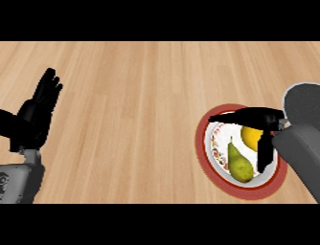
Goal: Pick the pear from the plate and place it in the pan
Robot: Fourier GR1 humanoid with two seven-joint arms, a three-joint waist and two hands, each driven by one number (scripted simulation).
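While over the red-rimmed plate [223,184], right hand [251,117] bent sideways, fingers apart, curled down beside the pear [240,165], pan [315,107] just beyond. Left hand [32,117] upright, fingers straight, at the bench's [134,95] left.

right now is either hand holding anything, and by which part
Nothing is held. The right hand hovers open over the plate, above the pear; the left hand rests open.

The green pear [240,165] lies on its side on a red-rimmed white plate [204,143] at four o'clock, stem toward twelve. The dark grey pan [315,107] sits at the plate's two o'clock side, partly cut off at the edge.
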